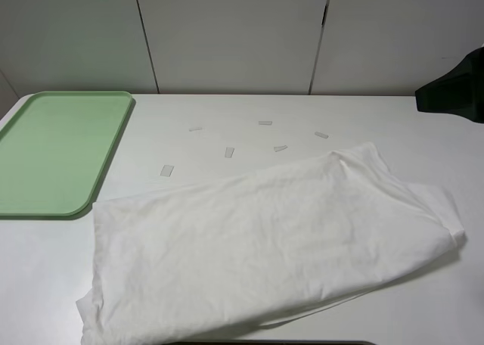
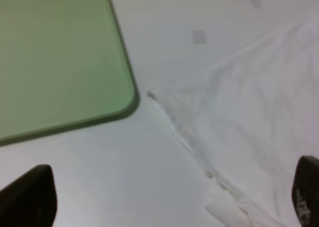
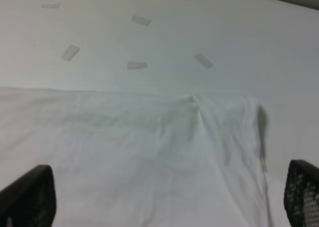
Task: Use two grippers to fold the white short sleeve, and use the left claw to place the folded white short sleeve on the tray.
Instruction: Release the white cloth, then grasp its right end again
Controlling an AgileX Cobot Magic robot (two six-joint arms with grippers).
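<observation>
The white short sleeve (image 1: 265,239) lies flat and creased across the front middle of the table, roughly folded in half, one end near the right edge. The pale green tray (image 1: 57,152) sits empty at the far left. My left gripper (image 2: 167,199) hovers open above the shirt's corner (image 2: 239,127) beside the tray's rounded corner (image 2: 127,100), nothing between its fingertips (image 2: 27,197). My right gripper (image 3: 164,197) hangs open over the shirt (image 3: 149,152), holding nothing. In the high view only a black part of the right arm (image 1: 454,91) shows at the right edge.
Several small pale tape strips (image 1: 229,152) lie on the white table (image 1: 227,114) behind the shirt. A panelled wall (image 1: 234,35) runs along the table's back edge. The shirt's front hem has bare table in front of it at the right.
</observation>
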